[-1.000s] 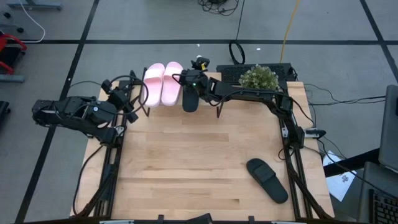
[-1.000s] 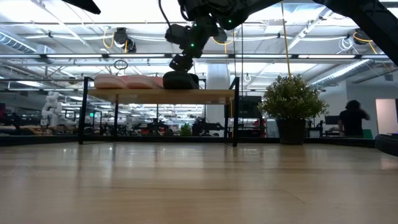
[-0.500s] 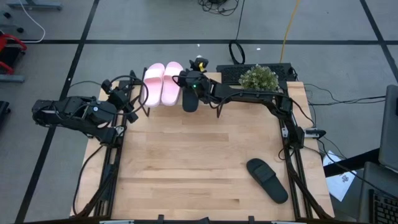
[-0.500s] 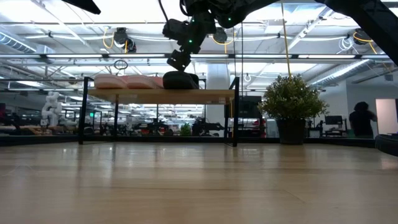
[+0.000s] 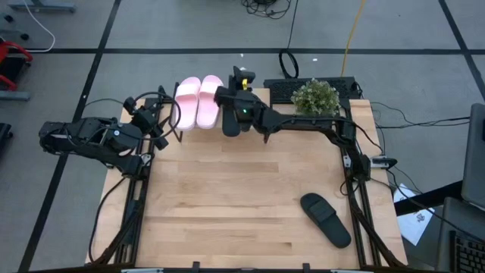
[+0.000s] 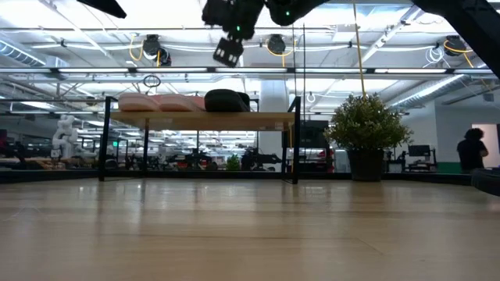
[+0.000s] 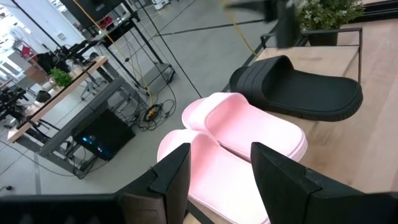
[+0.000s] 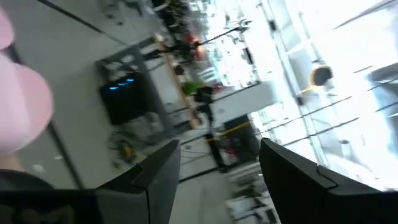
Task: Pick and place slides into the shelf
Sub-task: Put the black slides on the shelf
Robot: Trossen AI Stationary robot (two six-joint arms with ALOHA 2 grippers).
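Observation:
Two pale pink slides (image 5: 198,101) (image 7: 236,140) lie side by side, soles down, on the shelf (image 6: 203,119) at the table's far edge. A black slide (image 5: 230,124) (image 6: 226,100) (image 7: 298,87) lies next to them on the shelf top. The second black slide (image 5: 326,218) lies flat on the table near its right near corner. My right gripper (image 5: 226,98) (image 6: 228,51) (image 8: 217,186) hovers open above the shelved black slide, clear of it. My left gripper (image 5: 168,115) (image 7: 214,180) waits open off the shelf's left end, facing the pink slides.
A potted plant (image 5: 314,95) (image 6: 363,125) stands at the far edge, right of the shelf. The right part of the shelf top (image 7: 336,62) is bare board. Bare tabletop (image 5: 227,197) stretches between the shelf and the near edge. A person (image 6: 473,148) stands far off in the room.
My right gripper has risen higher above the black slide, tipping its fingers upward. The black slide stays lying on the shelf top beside the pink pair.

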